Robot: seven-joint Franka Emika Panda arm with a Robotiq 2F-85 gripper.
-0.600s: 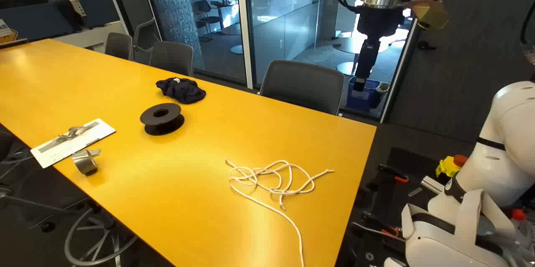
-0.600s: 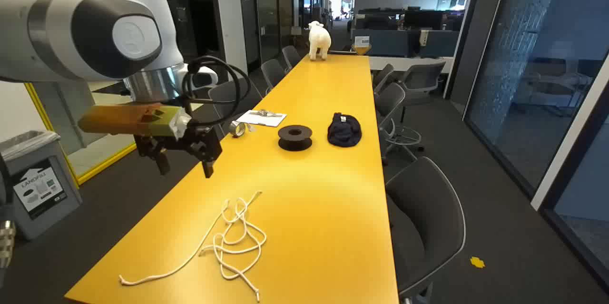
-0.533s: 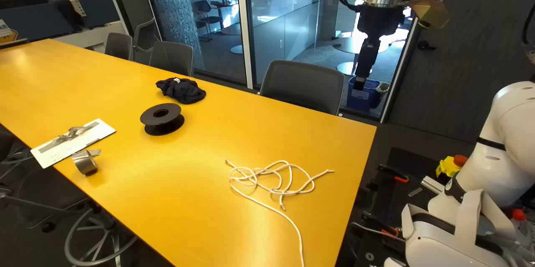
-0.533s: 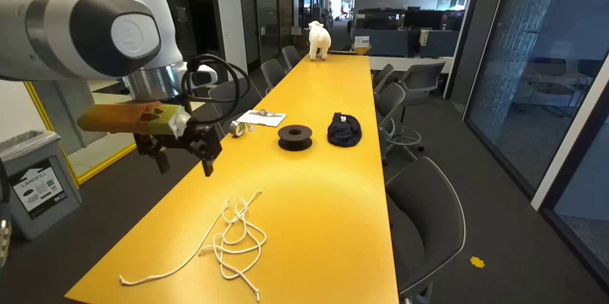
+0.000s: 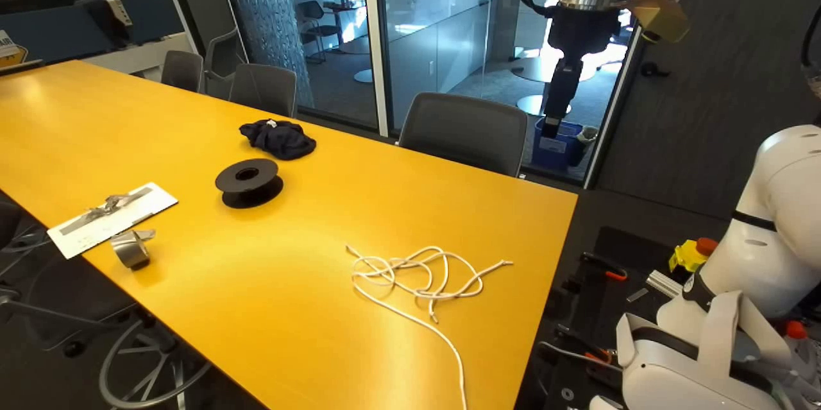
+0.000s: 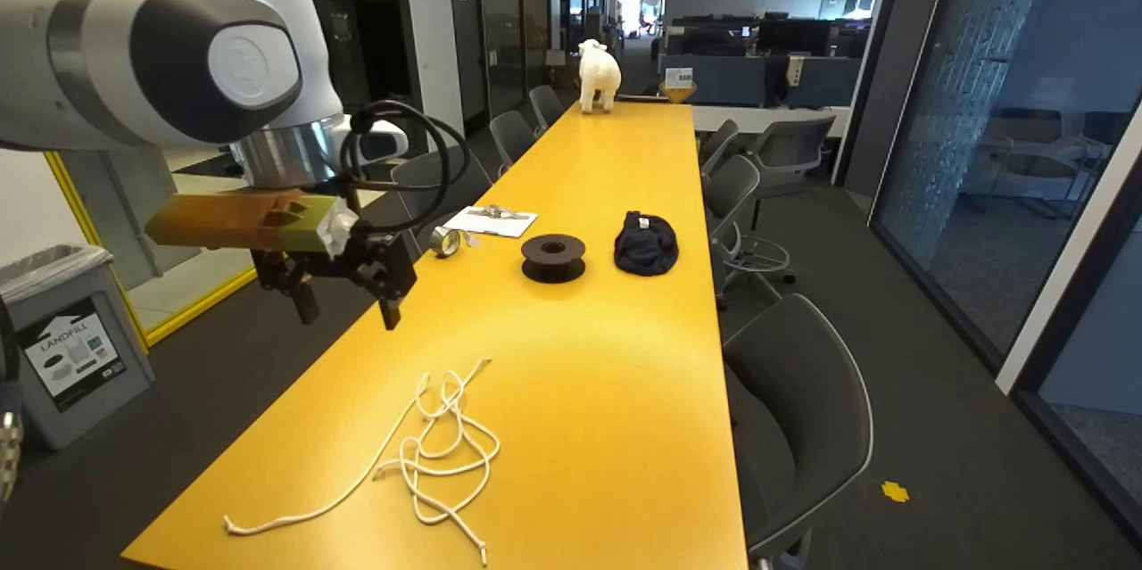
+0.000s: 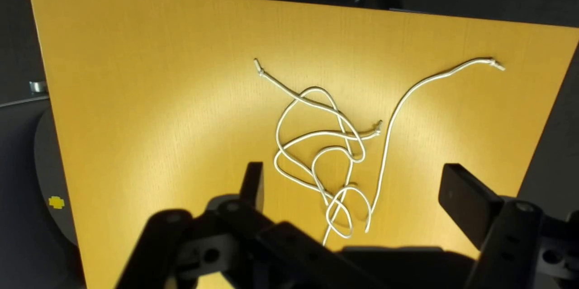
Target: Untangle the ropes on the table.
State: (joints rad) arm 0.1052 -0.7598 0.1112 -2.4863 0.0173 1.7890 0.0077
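Wrist view: gripper (image 7: 354,187) jaws stand apart; its body partly obscures the ropes (image 7: 347,135) at six o'clock. Ropes lie looped on the desk (image 7: 158,76); in an exterior view, one strand (image 5: 462,384) is cut off at six o'clock. In an exterior view, lined bin (image 6: 67,356), nine o'clock: contents concealed.

The yellow table (image 6: 607,392) carries ropes (image 7: 347,135), spool (image 6: 553,260) and tape (image 5: 130,249)

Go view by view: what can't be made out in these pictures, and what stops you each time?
In an exterior view: one end of the long rope strand, cut off by the bottom edge.
In the wrist view: where another strand leads, hidden by the gripper.
In an exterior view: fine print on the bin label, too small.
There too: the rest of the arm, cut off at left.
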